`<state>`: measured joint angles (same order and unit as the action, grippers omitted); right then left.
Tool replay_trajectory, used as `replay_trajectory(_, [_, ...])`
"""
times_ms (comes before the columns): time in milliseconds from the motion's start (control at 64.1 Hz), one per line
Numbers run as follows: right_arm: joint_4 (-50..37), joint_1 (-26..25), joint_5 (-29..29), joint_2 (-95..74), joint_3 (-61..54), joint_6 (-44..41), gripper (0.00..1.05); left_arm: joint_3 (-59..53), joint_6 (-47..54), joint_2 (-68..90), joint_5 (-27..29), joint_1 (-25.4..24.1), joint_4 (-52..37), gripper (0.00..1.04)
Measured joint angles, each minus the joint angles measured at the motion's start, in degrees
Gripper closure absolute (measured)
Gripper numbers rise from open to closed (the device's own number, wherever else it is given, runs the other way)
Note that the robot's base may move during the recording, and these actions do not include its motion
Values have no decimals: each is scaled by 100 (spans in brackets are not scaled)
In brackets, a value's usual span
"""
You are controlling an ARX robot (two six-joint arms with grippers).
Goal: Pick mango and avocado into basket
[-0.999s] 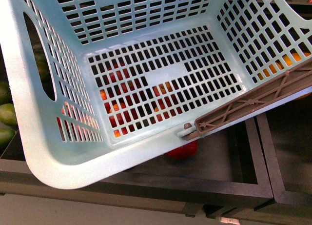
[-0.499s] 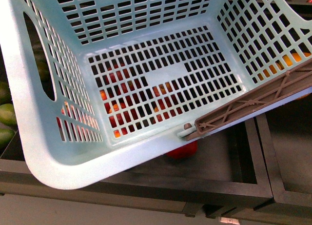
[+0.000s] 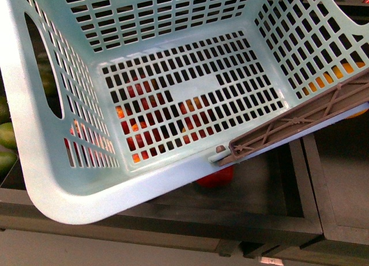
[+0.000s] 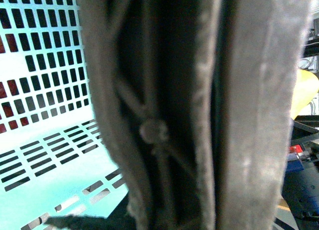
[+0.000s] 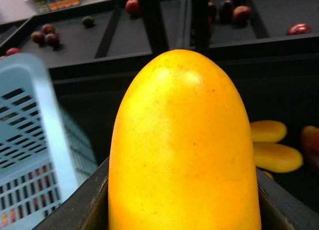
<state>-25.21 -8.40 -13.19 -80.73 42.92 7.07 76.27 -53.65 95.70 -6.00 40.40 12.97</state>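
Mango (image 5: 184,145) blocks right wrist view; basket (image 5: 30,115) beside, red fruit (image 3: 216,176) beneath.

Teal slotted basket (image 3: 52,185) seen from above, brown-grey handle (image 3: 300,124) across its right rim, red fruit (image 3: 216,177) below, dark trays (image 3: 230,221)

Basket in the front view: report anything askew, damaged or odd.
The basket is turned askew to the dark bins below it, with its handle lying along the right rim. It is empty, and no damage shows.
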Motion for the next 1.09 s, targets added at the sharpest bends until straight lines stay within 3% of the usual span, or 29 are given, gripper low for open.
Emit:
replay_trajectory(421, [-144, 1834, 750, -382, 155, -4, 48, 0, 2, 0, 13, 0, 0, 90])
replay_trajectory(484, [-181, 1947, 776, -448, 144, -48, 38, 0, 2, 0, 9, 0, 0, 90])
replay_trajectory(687, [-348, 1985, 774, -472, 136, 131, 7, 0, 28, 0, -26, 0, 0, 90])
replay_trajectory(983, [-391, 1180, 1351, 323, -153, 564, 9, -2, -2, 22, 35, -11, 2, 90])
replay_trajectory(1092, [-1412, 1182, 1626, 398, -654, -61, 24, -2, -11, 22, -9, 17, 2, 90])
